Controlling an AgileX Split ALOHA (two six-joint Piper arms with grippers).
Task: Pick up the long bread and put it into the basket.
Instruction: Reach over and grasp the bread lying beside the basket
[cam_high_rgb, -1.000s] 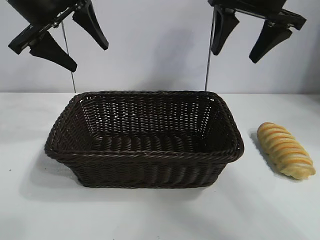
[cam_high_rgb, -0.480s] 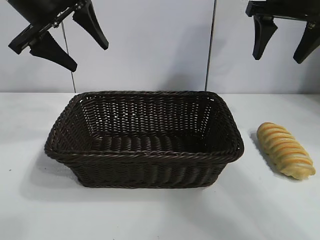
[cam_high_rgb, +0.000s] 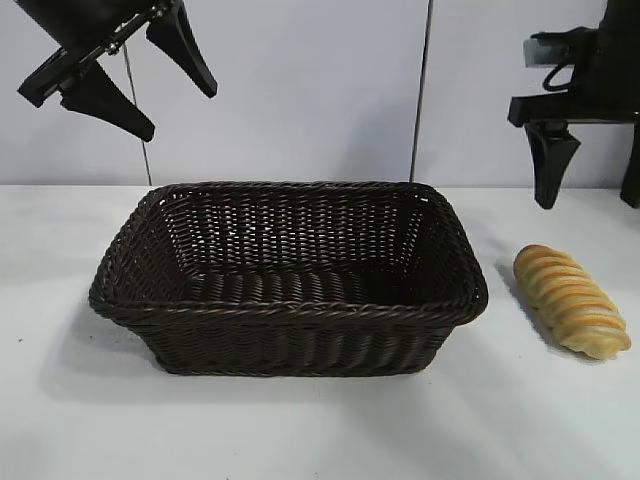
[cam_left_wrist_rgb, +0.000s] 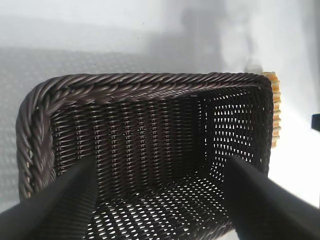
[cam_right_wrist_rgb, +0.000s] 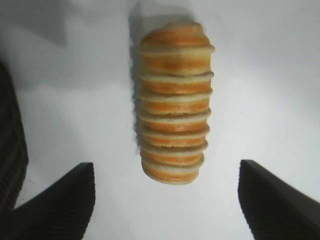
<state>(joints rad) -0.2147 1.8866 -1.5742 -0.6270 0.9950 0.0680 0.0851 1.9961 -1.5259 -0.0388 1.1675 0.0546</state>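
While the basket (cam_high_rgb: 288, 275) sits in the middle of the white worktop (cam_high_rgb: 300, 430) in the exterior view, the long bread (cam_high_rgb: 571, 300) lies on the worktop just beside the basket's right end, apart from it. The left gripper (cam_high_rgb: 135, 72) hangs high above the basket's left end, jaws spread wide and holding nothing. The right gripper (cam_high_rgb: 592, 170) hangs above the bread, clear of it, jaws apart and empty.

From the left wrist view, the left gripper (cam_left_wrist_rgb: 157, 200) has its two dark fingers (cam_left_wrist_rgb: 55, 205) spread over the basket (cam_left_wrist_rgb: 140, 87), and the bread (cam_left_wrist_rgb: 274, 107) peeks past the far rim.

From the right wrist view, the bread (cam_right_wrist_rgb: 173, 102) lies on the worktop (cam_right_wrist_rgb: 270, 75) lengthwise between the spread fingers (cam_right_wrist_rgb: 60, 200) of the right gripper (cam_right_wrist_rgb: 167, 200), untouched; a dark edge of the basket (cam_right_wrist_rgb: 11, 150) shows at one side.
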